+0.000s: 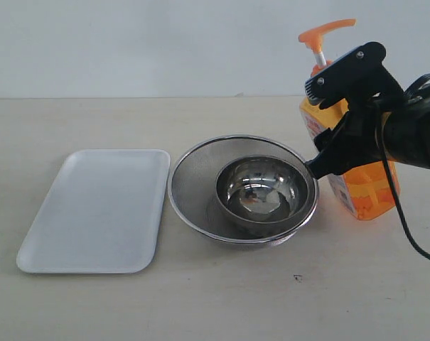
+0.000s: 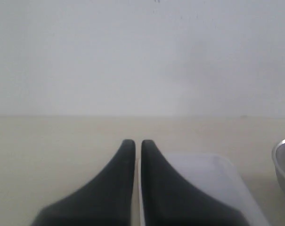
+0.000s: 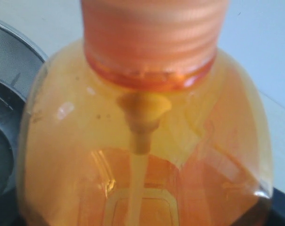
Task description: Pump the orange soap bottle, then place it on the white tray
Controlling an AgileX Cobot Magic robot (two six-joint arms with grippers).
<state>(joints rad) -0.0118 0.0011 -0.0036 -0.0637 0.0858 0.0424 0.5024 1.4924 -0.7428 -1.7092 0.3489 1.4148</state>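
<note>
One white tray [image 1: 94,213], one orange soap bottle [image 1: 369,192]

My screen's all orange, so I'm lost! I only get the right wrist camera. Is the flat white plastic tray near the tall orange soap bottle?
Observer: No. In the exterior view the flat white plastic tray lies at the far left, and the tall orange soap bottle is at the far right.
Operator: What's between them?
Observer: A round steel mesh strainer with a shiny steel bowl sitting inside it.
Operator: Where's my other hand?
Observer: The left hand is shut on nothing. Its own camera shows the tray just beyond its fingertips.
</note>
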